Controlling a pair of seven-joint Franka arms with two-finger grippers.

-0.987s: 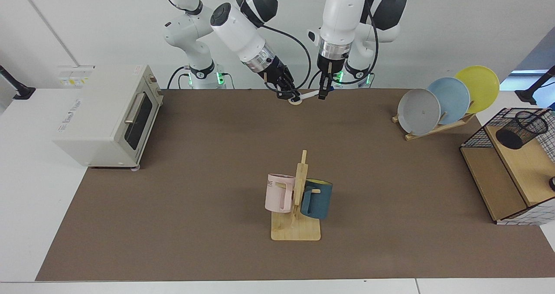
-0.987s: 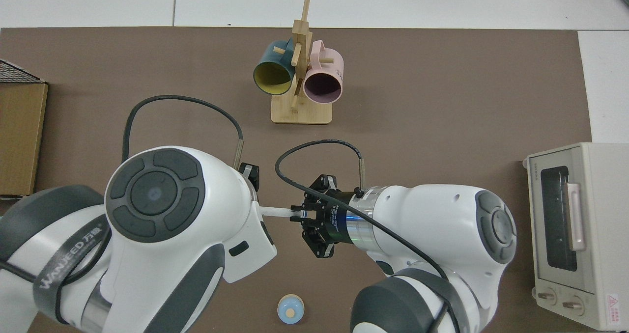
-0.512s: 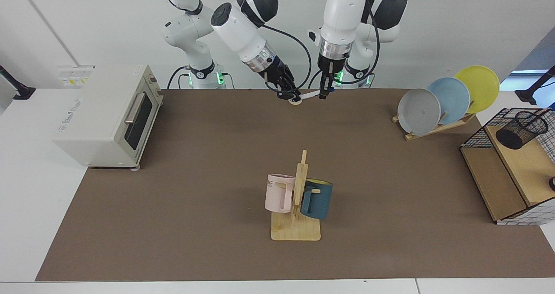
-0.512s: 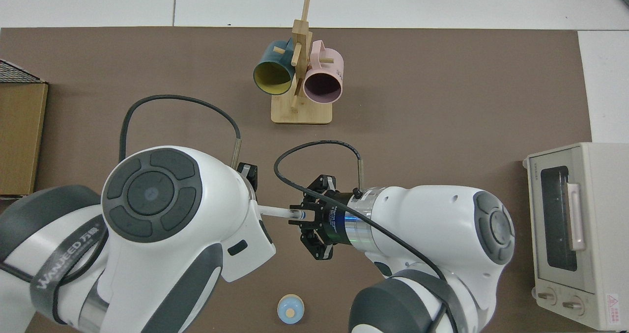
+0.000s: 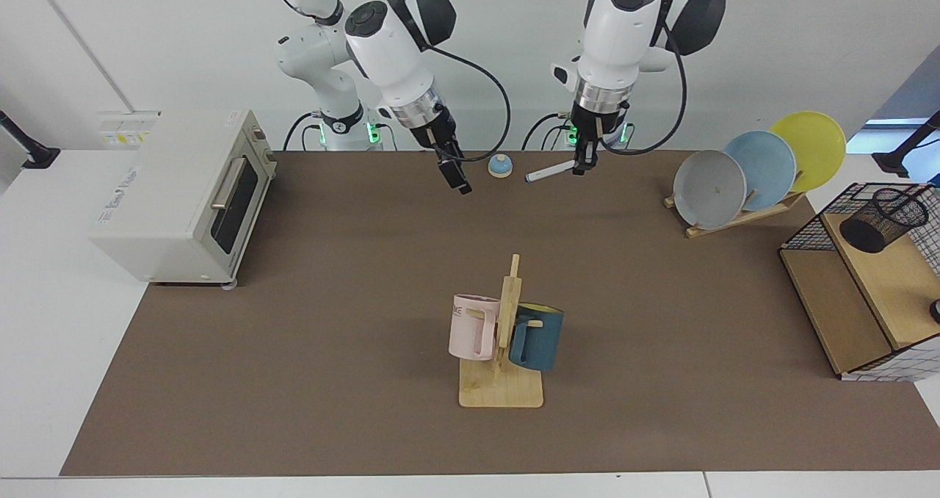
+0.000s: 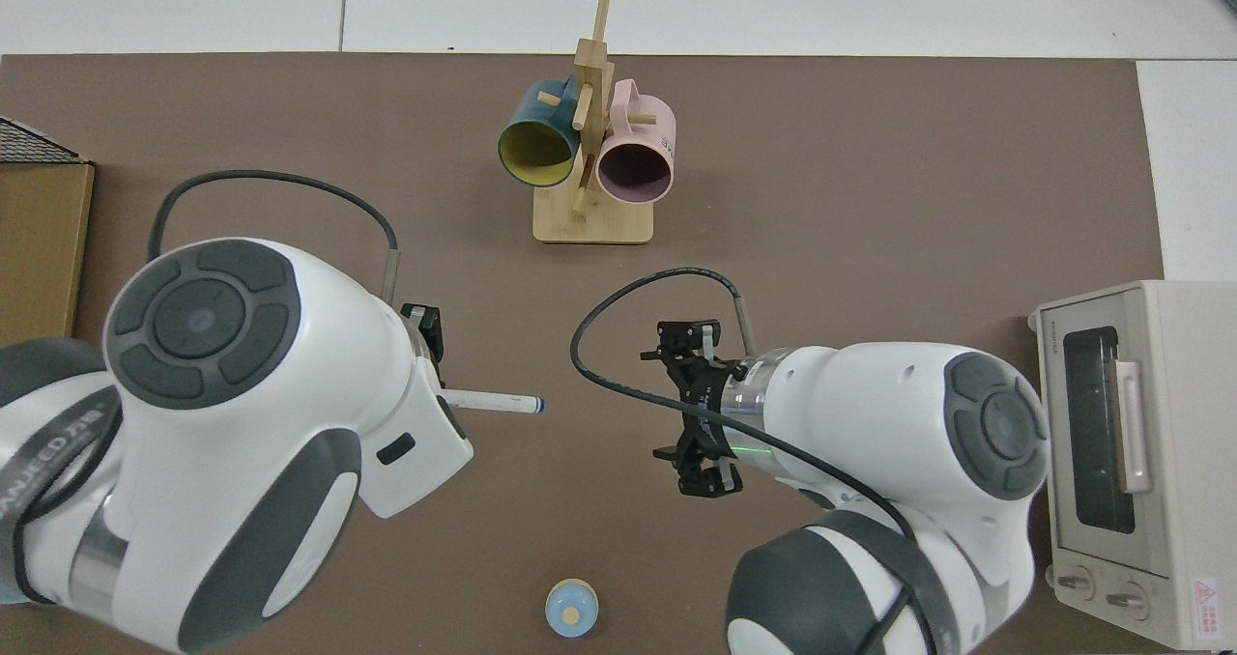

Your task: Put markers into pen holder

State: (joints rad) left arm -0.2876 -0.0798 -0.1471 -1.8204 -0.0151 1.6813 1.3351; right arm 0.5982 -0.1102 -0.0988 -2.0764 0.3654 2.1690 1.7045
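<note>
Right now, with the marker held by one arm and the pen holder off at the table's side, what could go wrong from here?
1. The left pincer grips the marker by one end, nearly level; it could swing or slip in transit.
2. The pen holder sits tilted in the wire basket, so its mouth is a small, awkward target.
3. The plate rack stands near the likely path.
The right pincer hangs empty nearby.
</note>
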